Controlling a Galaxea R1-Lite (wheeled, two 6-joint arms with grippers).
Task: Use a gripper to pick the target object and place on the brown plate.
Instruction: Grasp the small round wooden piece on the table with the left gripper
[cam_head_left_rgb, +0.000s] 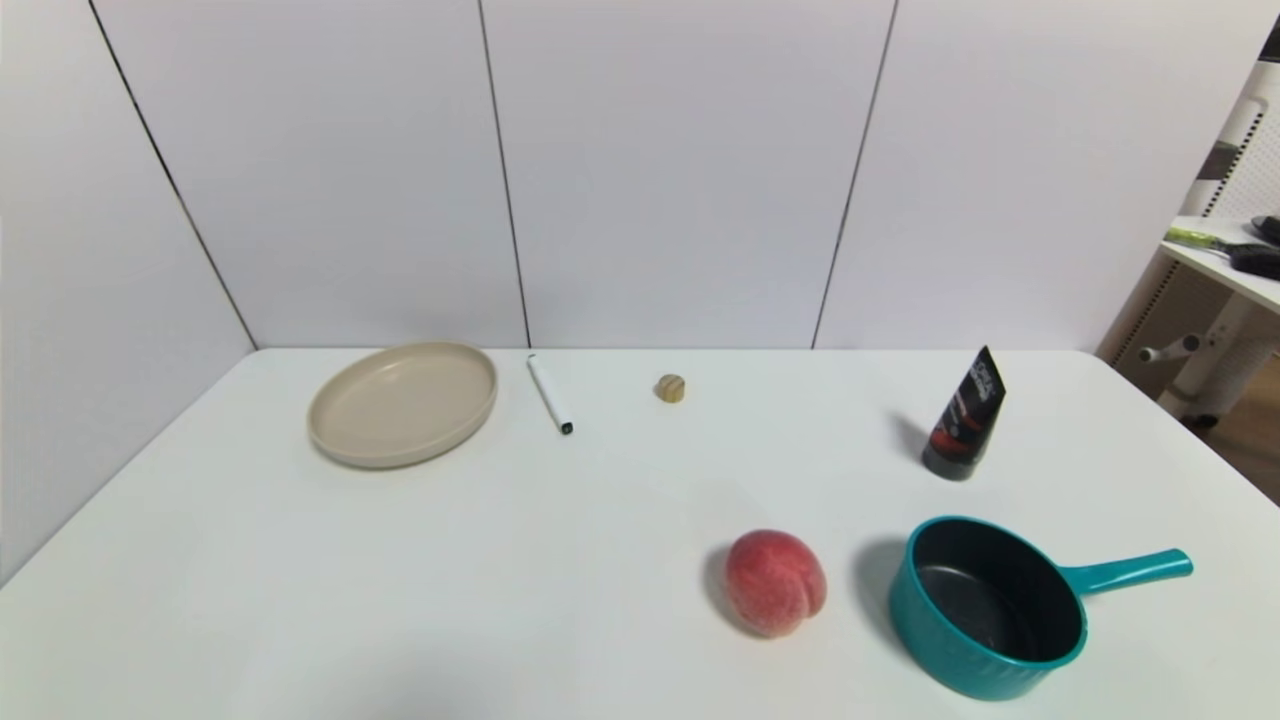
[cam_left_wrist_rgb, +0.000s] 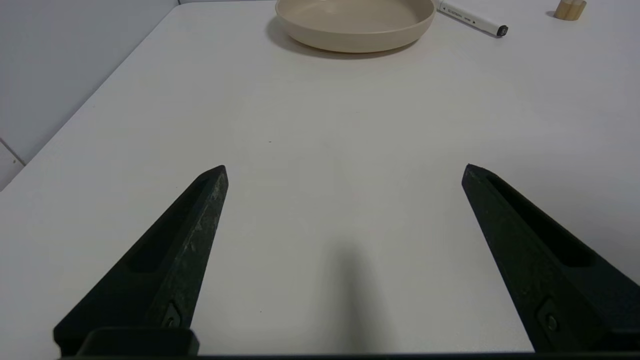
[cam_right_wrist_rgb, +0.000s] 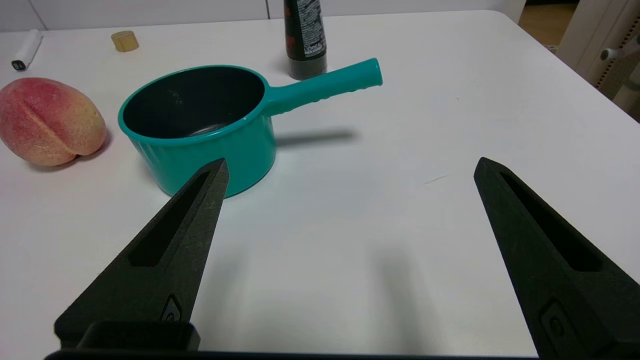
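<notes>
1. Table (cam_head_left_rgb: 560, 600): white top, everything spread out with free space around each item, so I have open approach lanes.
2. Brown plate (cam_head_left_rgb: 402, 403): far left, bare inside, nothing placed on it. That's the drop zone; the task isn't started yet by my read.
3. Teal saucepan (cam_head_left_rgb: 985, 605): near right, handle pointing right. Not involved, and well apart from the pick path.
4. Left gripper (cam_left_wrist_rgb: 345, 172): out of the head view, low over the near-left table per its wrist view. Fingers spread wide, nothing between them. The plate sits straight ahead of it, so I judge this arm the natural one for the pick.
5. Right gripper (cam_right_wrist_rgb: 350, 167): also out of the head view, over the near-right table just beside the saucepan. Fingers released wide, holding nothing. Looks parked.
6. Peach (cam_head_left_rgb: 775, 582): near centre, left of the saucepan. A distractor.
7. Black tube (cam_head_left_rgb: 965, 417): standing on its cap, far right.
8. White marker (cam_head_left_rgb: 549, 393): lying between the plate and the target, just beside the plate's rim. I'd lift over it to avoid a knock.
9. Target object (cam_head_left_rgb: 670, 388): small tan wooden cylinder, far centre, right of the marker, sitting free on the table. Small and short, so it needs a centred pinch.
</notes>
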